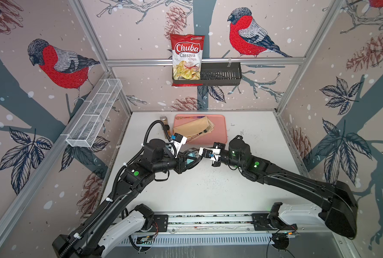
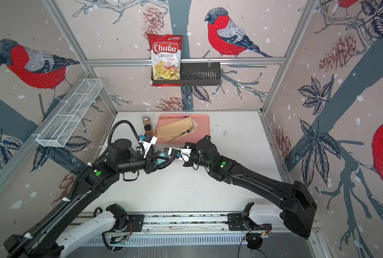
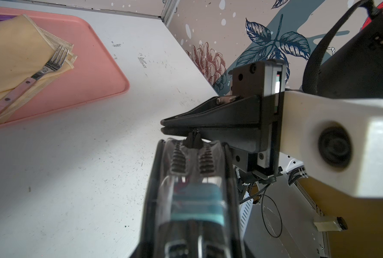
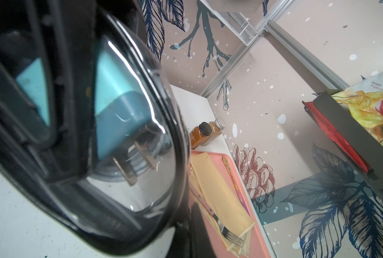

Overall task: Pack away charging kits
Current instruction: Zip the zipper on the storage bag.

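A black oval clear-lidded case [image 1: 192, 154] [image 2: 163, 154] hangs above the table's middle, where the two arms meet. My left gripper [image 1: 186, 161] [image 3: 192, 156] is shut on it across its flat faces. Through the lid shows a teal plug adapter [image 4: 119, 105] [image 3: 197, 205] with two metal prongs. One left finger [image 4: 52, 116] lies across the lid. My right gripper [image 1: 201, 153] [image 3: 163, 126] is shut on the case's black zipper pull [image 3: 193, 140] at its far end. No other case, adapter or cable is in view.
A pink tray [image 1: 220, 125] at the back holds a yellow napkin [image 1: 194, 128] and a fork [image 1: 205, 130]. Two brown spice jars [image 4: 205, 134] stand left of it. On the back wall a black basket [image 1: 222, 74] holds a chip bag [image 1: 187, 58]. A white wire basket [image 1: 94, 114] hangs on the left wall.
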{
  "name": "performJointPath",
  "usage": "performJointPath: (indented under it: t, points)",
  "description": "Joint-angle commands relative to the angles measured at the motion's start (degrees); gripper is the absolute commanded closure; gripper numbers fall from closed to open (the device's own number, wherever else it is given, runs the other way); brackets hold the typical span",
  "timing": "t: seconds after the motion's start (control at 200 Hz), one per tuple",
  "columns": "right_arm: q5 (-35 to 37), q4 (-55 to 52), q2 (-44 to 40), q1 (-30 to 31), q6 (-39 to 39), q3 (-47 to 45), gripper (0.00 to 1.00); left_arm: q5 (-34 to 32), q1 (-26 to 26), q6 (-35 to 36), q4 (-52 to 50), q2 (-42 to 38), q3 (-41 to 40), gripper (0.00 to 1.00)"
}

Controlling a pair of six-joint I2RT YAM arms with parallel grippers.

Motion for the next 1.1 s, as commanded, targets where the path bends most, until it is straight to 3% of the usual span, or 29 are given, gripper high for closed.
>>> performJointPath:
  t: [0.0,0.25,0.5,0.835,1.091]
  points:
    - [1.29,4.27,-0.70,-1.30,-3.99,0.79,1.00,1.28,-0.10,1.70,-7.12,0.16,0.41,1.00]
    - [-3.56,2.19,-1.39,-2.78,-8.18,4.35,1.00,1.69,-0.18,2.38,-7.56,2.40,1.39,1.00]
    - [-1.90,-2.99,3.86,-2.15,-9.91,9.83,1.00,1.84,-0.40,2.47,-6.94,3.46,2.59,1.00]
    - [-0.56,-3.01,5.14,-0.65,-16.11,10.42,1.00,2.14,-0.83,3.10,-7.04,5.31,2.84,1.00]
    - [-4.03,-4.06,2.52,-1.33,-21.73,9.87,1.00,2.11,-0.93,3.43,-7.17,6.01,3.00,1.00]
